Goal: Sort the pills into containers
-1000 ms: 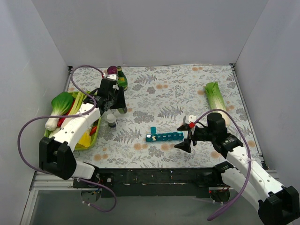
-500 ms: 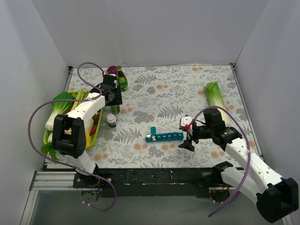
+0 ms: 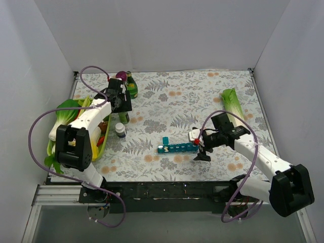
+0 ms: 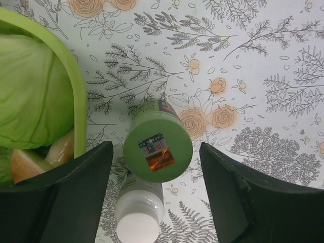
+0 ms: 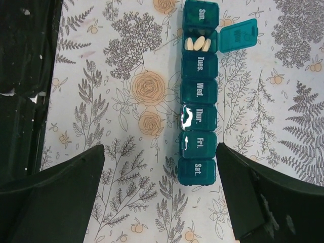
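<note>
left claw (image 4: 155,152) wide open, empty, straddling green-capped bottle (image 4: 158,147) without touching, basket (image 4: 76,96) just left | organiser (image 5: 199,96) near mid-table, second cell from left open, three pills (image 5: 198,43) inside | right claw (image 5: 159,157) wide open, empty, over organiser's right end

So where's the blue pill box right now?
In the top view, the teal pill organiser lies mid-way across the table toward its near edge, its right end next to the open right gripper.
</note>
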Available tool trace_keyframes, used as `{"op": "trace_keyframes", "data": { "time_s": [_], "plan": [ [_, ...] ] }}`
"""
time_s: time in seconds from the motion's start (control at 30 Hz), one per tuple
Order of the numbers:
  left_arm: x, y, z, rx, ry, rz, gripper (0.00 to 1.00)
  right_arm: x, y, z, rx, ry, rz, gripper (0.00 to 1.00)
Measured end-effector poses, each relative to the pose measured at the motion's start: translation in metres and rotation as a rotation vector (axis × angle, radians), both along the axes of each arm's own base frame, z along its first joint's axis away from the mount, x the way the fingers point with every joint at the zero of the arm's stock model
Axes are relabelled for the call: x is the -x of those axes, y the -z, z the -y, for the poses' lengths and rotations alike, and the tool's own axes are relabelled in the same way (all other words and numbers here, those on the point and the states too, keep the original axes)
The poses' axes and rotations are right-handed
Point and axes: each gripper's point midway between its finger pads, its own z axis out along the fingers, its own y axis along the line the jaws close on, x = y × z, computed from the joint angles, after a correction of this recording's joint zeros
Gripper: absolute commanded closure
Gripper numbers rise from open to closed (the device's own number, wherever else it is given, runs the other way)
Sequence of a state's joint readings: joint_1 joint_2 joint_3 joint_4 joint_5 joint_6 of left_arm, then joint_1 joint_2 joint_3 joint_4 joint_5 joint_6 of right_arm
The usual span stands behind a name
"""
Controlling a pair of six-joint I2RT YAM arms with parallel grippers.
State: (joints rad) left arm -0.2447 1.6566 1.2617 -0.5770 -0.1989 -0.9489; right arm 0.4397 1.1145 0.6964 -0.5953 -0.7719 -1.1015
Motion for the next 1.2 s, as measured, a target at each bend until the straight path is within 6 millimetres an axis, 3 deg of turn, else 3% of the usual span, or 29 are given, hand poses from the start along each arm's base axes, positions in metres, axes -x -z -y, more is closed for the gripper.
{"op": "trace_keyframes", "data": {
  "time_s": [0.2,0.3,0.33,0.4,0.47,0.57,0.67,0.73,0.83,0.97,1.1,1.2],
  "plan": [
    [0.004,-0.035,0.006,0.048,0.025,0.057,0.16,-0.010,0.027,0.000,0.053,-0.034,-0.016,0.08],
    [0.017,-0.077,0.025,0.159,0.112,0.139,0.02,-0.016,0.043,-0.003,0.086,-0.027,-0.036,0.11],
    [0.023,-0.095,0.032,0.201,0.147,0.185,0.02,-0.019,0.047,-0.004,0.096,-0.017,-0.039,0.11],
    [0.041,-0.126,0.048,0.303,0.236,0.274,0.02,-0.025,0.051,-0.007,0.108,-0.003,-0.031,0.11],
    [0.072,-0.153,0.066,0.428,0.343,0.364,0.02,-0.031,0.053,-0.010,0.113,0.009,-0.012,0.14],
    [0.109,-0.169,0.087,0.579,0.452,0.409,0.02,-0.037,0.060,-0.015,0.130,0.016,-0.001,0.20],
    [0.124,-0.160,0.099,0.672,0.497,0.371,0.02,-0.038,0.063,-0.017,0.142,0.012,-0.025,0.26],
    [0.128,-0.142,0.104,0.710,0.498,0.308,0.02,-0.038,0.058,-0.021,0.130,0.007,-0.034,0.29],
    [0.136,-0.119,0.108,0.742,0.488,0.228,0.03,-0.038,0.045,-0.027,0.093,0.005,-0.042,0.28],
    [0.141,-0.117,0.113,0.778,0.512,0.208,0.11,-0.036,0.032,-0.029,0.061,0.027,-0.046,0.23],
    [0.141,-0.114,0.122,0.811,0.541,0.192,0.24,-0.039,0.038,-0.026,0.090,0.049,-0.056,0.22],
    [0.140,-0.098,0.133,0.825,0.543,0.132,0.31,-0.040,0.051,-0.022,0.131,0.065,-0.078,0.23]
  ]
}}
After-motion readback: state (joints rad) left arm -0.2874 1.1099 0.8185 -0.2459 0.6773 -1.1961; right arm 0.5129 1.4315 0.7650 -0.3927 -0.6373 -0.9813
